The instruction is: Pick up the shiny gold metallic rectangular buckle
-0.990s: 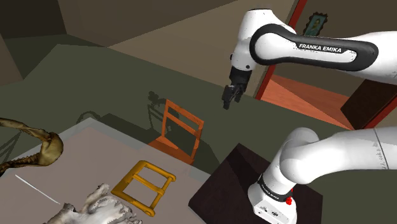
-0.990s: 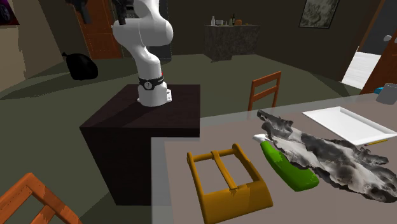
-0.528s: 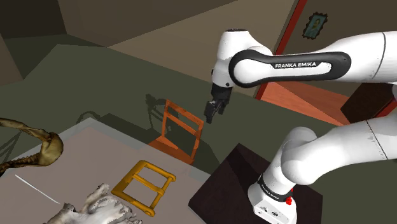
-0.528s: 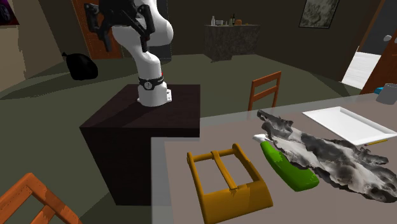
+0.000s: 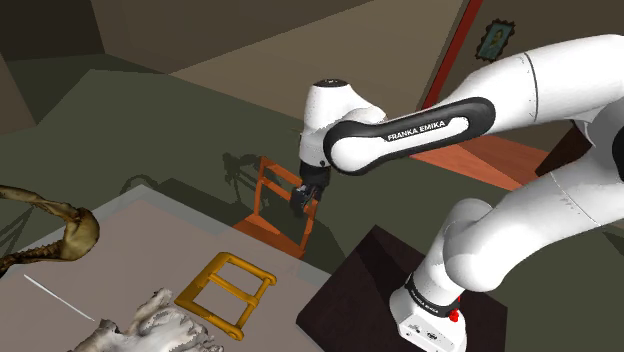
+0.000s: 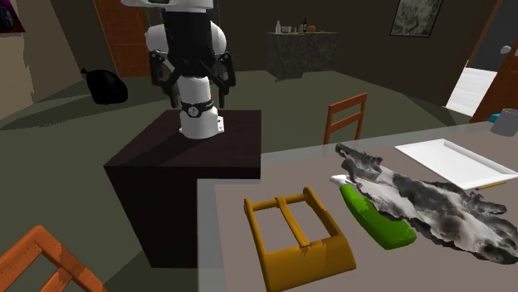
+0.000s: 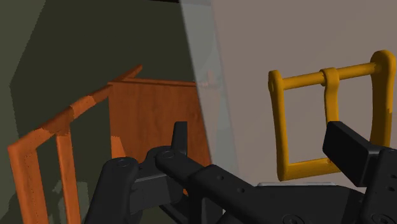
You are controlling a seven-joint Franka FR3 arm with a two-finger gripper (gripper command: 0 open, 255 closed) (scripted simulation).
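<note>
The gold rectangular buckle (image 5: pixel 207 314) lies flat on the grey tabletop (image 5: pixel 150 240), close to the table's edge, untouched. Well apart from the buckle and beyond that edge, the black gripper (image 5: pixel 303 200) hangs in the air in front of the top rail of an orange wooden chair (image 5: pixel 285 205). The white arm's dark forearm band carries the white lettering "FRANKA EMIKA" (image 5: pixel 418 129), the one piece of writing that can be read. In the wrist view the fingers (image 7: pixel 180 137) stand wide apart with nothing between them, and the buckle (image 7: pixel 278 121) shows past the gripper (image 7: pixel 263 149), with the chair (image 7: pixel 153 114) off to the buckle's other side. In the second exterior view the gripper (image 6: pixel 191 79) faces the camera above the dark box stand (image 6: pixel 191 166), far behind the buckle (image 6: pixel 305 259). Just beside the buckle lies a green bottle-like object (image 6: pixel 378 217), partly under a crumpled grey-white mass (image 6: pixel 432 207), with a white tray (image 6: pixel 452 162) farther off
</note>
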